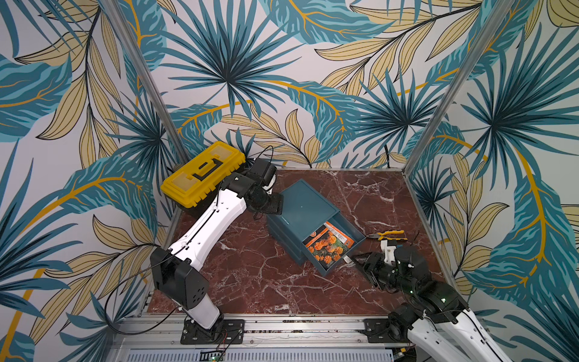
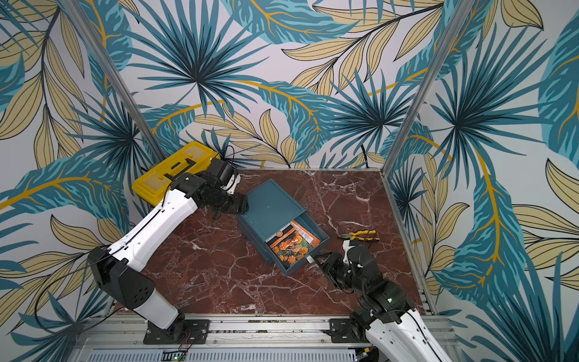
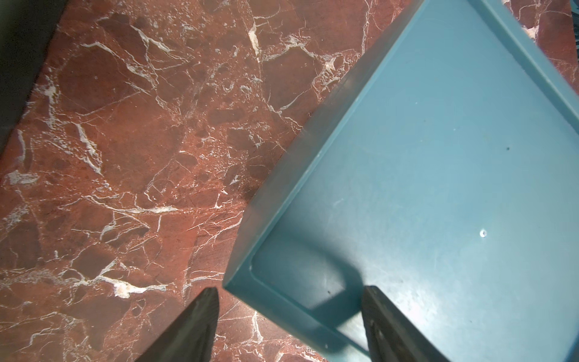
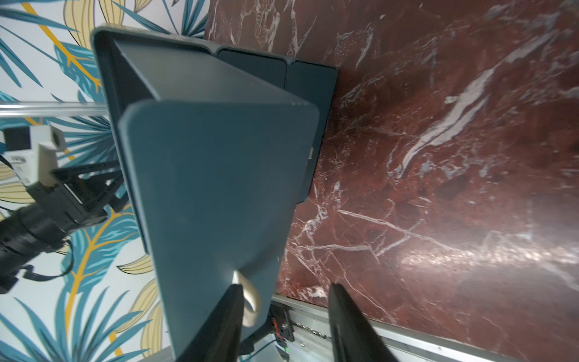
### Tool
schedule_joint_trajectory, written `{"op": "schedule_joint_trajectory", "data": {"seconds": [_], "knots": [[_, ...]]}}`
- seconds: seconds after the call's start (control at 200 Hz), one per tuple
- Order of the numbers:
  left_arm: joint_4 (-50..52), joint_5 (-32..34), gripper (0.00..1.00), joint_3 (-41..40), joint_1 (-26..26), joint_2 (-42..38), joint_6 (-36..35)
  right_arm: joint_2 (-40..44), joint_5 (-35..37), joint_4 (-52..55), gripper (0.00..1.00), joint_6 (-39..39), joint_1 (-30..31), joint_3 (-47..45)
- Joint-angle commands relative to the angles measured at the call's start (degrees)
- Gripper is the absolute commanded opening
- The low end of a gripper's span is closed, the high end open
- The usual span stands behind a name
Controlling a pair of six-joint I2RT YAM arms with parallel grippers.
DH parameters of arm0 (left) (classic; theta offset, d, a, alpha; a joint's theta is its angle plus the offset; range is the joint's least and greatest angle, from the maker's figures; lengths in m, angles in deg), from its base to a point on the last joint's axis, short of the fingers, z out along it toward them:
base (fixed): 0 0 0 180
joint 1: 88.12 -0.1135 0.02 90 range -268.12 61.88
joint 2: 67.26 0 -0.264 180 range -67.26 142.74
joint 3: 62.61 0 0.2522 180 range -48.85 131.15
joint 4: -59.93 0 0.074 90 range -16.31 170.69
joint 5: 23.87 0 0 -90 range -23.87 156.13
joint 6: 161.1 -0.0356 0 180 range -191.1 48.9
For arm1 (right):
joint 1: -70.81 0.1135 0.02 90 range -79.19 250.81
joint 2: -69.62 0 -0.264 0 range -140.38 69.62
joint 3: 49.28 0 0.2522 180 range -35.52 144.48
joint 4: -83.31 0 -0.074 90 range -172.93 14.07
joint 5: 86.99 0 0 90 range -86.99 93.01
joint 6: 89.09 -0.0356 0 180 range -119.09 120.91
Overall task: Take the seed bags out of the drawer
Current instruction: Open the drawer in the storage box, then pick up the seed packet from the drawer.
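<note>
Inside the open drawer (image 1: 336, 264), seed bags (image 1: 326, 247) show illegibly small print

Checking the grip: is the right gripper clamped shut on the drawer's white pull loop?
No: in the right wrist view the right gripper stands wide open, the white pull loop beside one finger.

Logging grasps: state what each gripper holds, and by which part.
Nothing held: right gripper open, a finger beside the white pull loop; left gripper open over the cabinet corner.

Right end effector (image 4: 286, 286) spread, beige loop (image 4: 249, 297), teal drawer front (image 4: 213, 188)
</note>
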Motion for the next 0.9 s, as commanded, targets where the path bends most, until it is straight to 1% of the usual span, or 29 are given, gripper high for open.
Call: {"op": "schedule_joint_trajectory", "data": {"seconds": [0.0, 0.135, 0.285, 0.436, 0.636, 0.766, 0.826, 0.896], "knots": [[0.80, 1.53, 0.76, 2.47, -0.15, 1.76, 0.35, 0.13, 3.99, 10.48, 0.52, 4.92, 0.20, 3.43], [0.37, 2.24, 0.77, 3.03, -0.15, 1.92, 0.70, -0.46, 7.15, 16.37, 0.55, 7.87, 0.24, 7.06], [0.57, 2.78, 0.78, 4.99, -0.15, 2.32, 0.88, -3.13, 13.37, 23.51, 0.56, 12.13, 0.19, 13.30], [2.03, 3.37, 0.82, 9.67, -0.32, 2.75, 0.55, -7.51, 21.76, 27.92, 0.68, 17.76, 0.19, 22.19], [5.57, 3.37, 0.85, 17.72, -1.44, 3.60, 0.65, -14.19, 29.99, 27.86, 0.78, 27.26, 0.18, 32.29], [7.83, 2.27, 0.84, 21.79, -2.22, 3.09, 1.75, -19.96, 30.97, 26.79, 0.83, 34.84, 0.23, 38.96], [9.05, 1.36, 0.84, 22.65, -2.63, 2.50, 3.16, -23.76, 29.34, 26.54, 0.83, 38.76, 0.21, 43.08], [9.51, -0.25, 0.83, 21.71, -2.71, 0.78, 4.94, -28.46, 26.14, 26.43, 0.83, 42.95, 0.19, 47.86]]}}
